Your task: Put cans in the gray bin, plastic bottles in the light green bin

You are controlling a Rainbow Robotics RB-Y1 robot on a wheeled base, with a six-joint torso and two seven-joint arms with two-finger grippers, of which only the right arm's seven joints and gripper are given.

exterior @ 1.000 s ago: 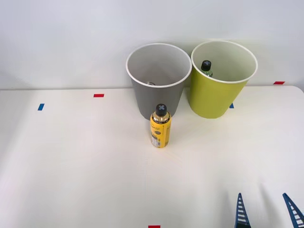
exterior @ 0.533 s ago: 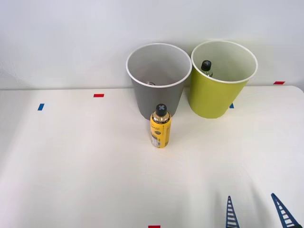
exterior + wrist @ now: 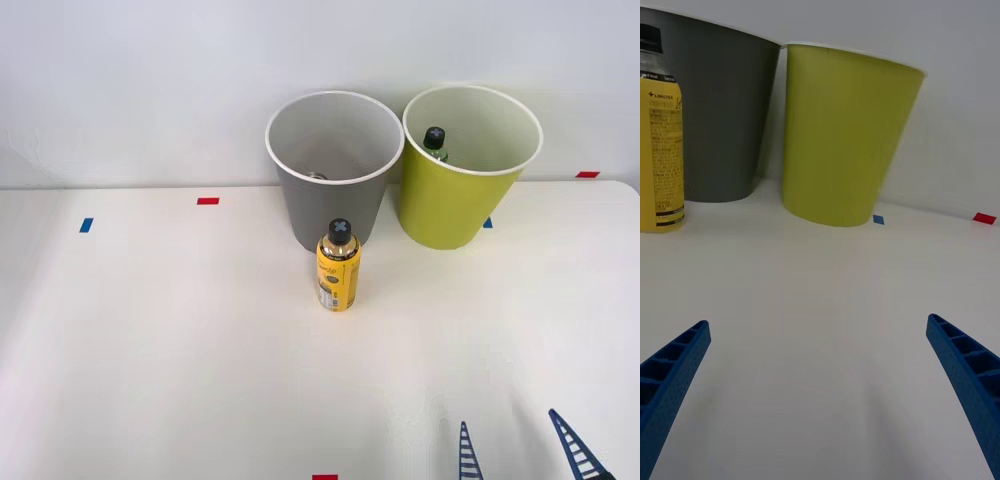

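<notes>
Already one dark, black-capped bottle [image 3: 434,141] sits inside the light green bin [image 3: 455,200], and a glint of metal low in the gray bin [image 3: 330,205] may be the can — hard to tell. Left to sort: the yellow bottle [image 3: 338,268], upright on the worktop [image 3: 150,340] just before the gray bin. The right tool [image 3: 520,455] hangs low near the worktop's front edge, fingers spread, holding nothing — well apart from the bottle.
</notes>
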